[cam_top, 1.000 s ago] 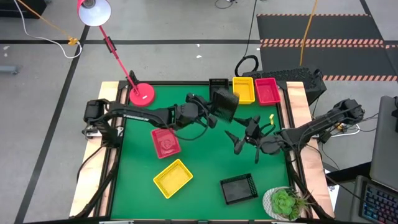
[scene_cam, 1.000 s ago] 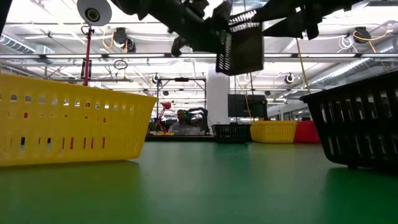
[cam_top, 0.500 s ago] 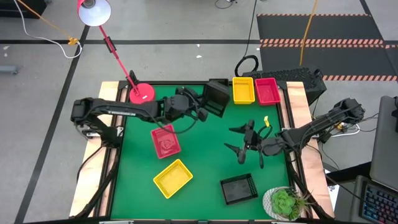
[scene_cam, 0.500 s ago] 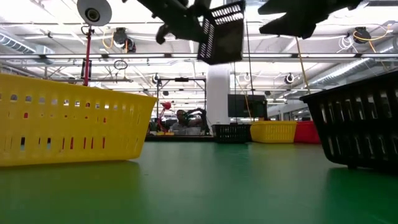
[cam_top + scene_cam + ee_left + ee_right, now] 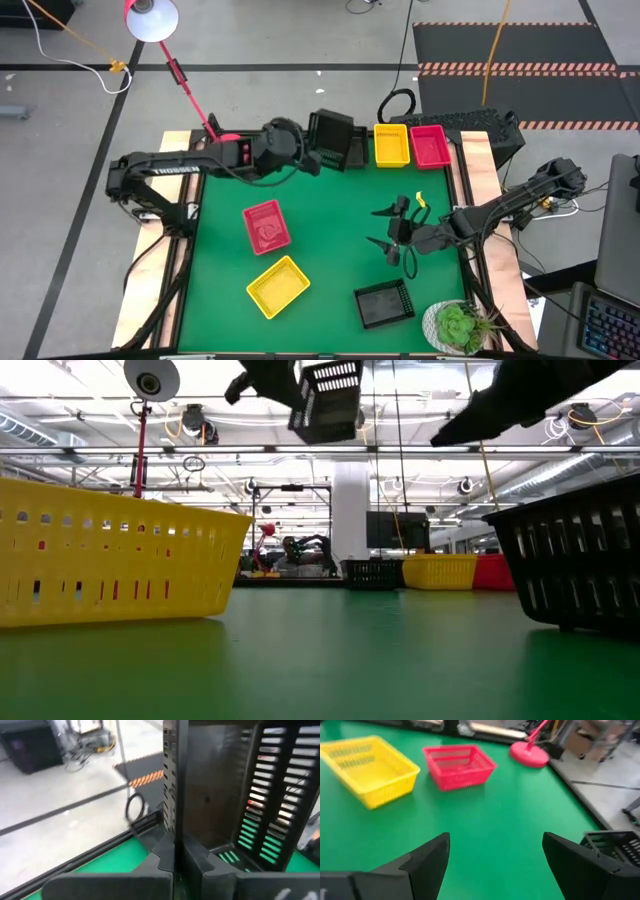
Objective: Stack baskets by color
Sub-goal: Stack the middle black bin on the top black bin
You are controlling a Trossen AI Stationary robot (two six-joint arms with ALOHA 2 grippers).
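My left gripper [image 5: 311, 152] is shut on a black basket [image 5: 333, 138], held high above the table's far edge, beside the black basket [image 5: 356, 152] standing there. In the low view the held black basket [image 5: 326, 400] hangs near the top. A yellow basket [image 5: 391, 145] and a red basket [image 5: 430, 146] stand to the right along that edge. A red basket [image 5: 266, 226], a yellow basket [image 5: 278, 286] and a black basket [image 5: 384, 303] lie nearer on the green mat. My right gripper [image 5: 394, 238] hovers open over the mat's right half. My left gripper pinches one side wall [image 5: 170, 832] of the black basket, one finger inside the basket and one outside. The fingers come from the table's left, slanting slightly down. The basket is lifted clear and tipped on its side, its slotted far wall [image 5: 275, 795] upright.
A red lamp's round base [image 5: 530, 756] stands at the far left corner, its stem leaning out beyond the table. A potted plant [image 5: 456, 325] sits at the near right corner. Wooden rails [image 5: 178, 250] border the mat; bare green lies in the middle.
My left gripper has risen and drawn toward the table's far edge and to the left, carrying the black basket from over the mat's middle to beside the far black basket; the basket stays tipped. My right gripper has rolled its wrist almost in place, still open.
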